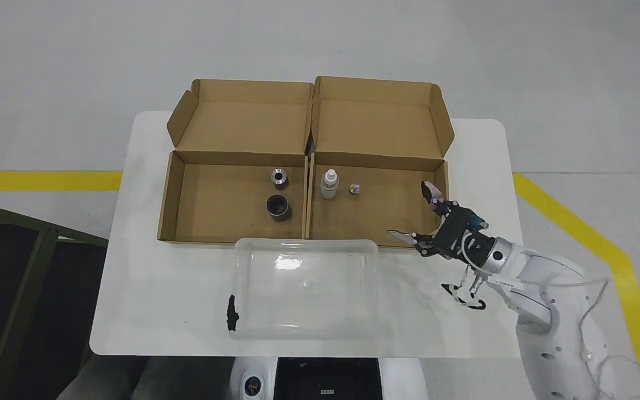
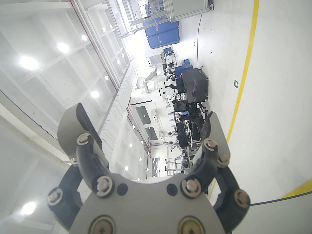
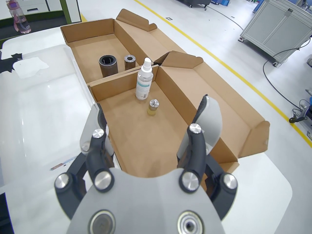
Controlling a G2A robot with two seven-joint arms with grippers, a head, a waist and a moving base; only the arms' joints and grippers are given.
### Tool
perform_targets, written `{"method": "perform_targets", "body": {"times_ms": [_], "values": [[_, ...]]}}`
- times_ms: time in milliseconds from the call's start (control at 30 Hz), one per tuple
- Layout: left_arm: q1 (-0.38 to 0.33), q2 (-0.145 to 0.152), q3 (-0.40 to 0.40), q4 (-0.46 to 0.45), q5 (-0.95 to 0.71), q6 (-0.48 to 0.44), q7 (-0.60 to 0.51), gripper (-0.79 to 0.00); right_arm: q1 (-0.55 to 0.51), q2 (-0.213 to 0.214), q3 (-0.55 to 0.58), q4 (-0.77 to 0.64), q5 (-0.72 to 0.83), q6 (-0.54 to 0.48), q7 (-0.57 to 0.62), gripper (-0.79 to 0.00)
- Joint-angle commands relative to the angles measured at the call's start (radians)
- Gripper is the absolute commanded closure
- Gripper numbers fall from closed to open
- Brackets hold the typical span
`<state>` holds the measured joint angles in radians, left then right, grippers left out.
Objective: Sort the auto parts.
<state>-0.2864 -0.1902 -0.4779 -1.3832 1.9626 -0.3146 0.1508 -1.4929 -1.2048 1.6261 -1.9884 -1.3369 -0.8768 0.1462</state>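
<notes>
- Right fingers (image 3: pixel 212 119) spread, empty, over the right box's (image 1: pixel 385 212) near corner
- Spray bottle (image 1: pixel 329 183) and small brass part (image 1: pixel 354 187) stand in that box
- Large dark cylinder (image 1: pixel 278 207) and smaller cylinder (image 1: pixel 277 178) in the left box (image 1: pixel 215 205)
- Left fingers (image 2: pixel 69 127) spread, empty

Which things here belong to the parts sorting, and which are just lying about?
Job: large dark cylinder, small metal cylinder, spray bottle, brass fitting, left cardboard box, right cardboard box, clear tub, right pincer.
Lying about: black scrap by the tub, pink water bottle.
</notes>
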Motion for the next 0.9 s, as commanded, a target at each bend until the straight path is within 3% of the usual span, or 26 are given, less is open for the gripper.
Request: {"method": "perform_targets", "body": {"times_ms": [0,367,467,533,867], "values": [[0.0,0.0,0.0,0.0,0.0,0.0,0.0,-0.785,-0.024,0.006,0.042,-0.007,0.002,-0.012,-0.017,-0.659],[0.0,0.0,0.0,0.0,0.0,0.0,0.0,-0.785,-0.118,0.027,0.186,-0.044,0.028,-0.027,-0.047,-0.69],[0.0,0.0,0.0,0.0,0.0,0.0,0.0,-0.785,-0.137,0.031,0.217,-0.05,0.038,-0.02,-0.049,-0.714],[0.0,0.0,0.0,0.0,0.0,0.0,0.0,-0.785,-0.148,0.033,0.233,-0.052,0.047,-0.013,-0.051,-0.785],[0.0,0.0,0.0,0.0,0.0,0.0,0.0,-0.785,-0.171,0.043,0.274,-0.055,0.082,0.014,-0.061,-0.785]]}}
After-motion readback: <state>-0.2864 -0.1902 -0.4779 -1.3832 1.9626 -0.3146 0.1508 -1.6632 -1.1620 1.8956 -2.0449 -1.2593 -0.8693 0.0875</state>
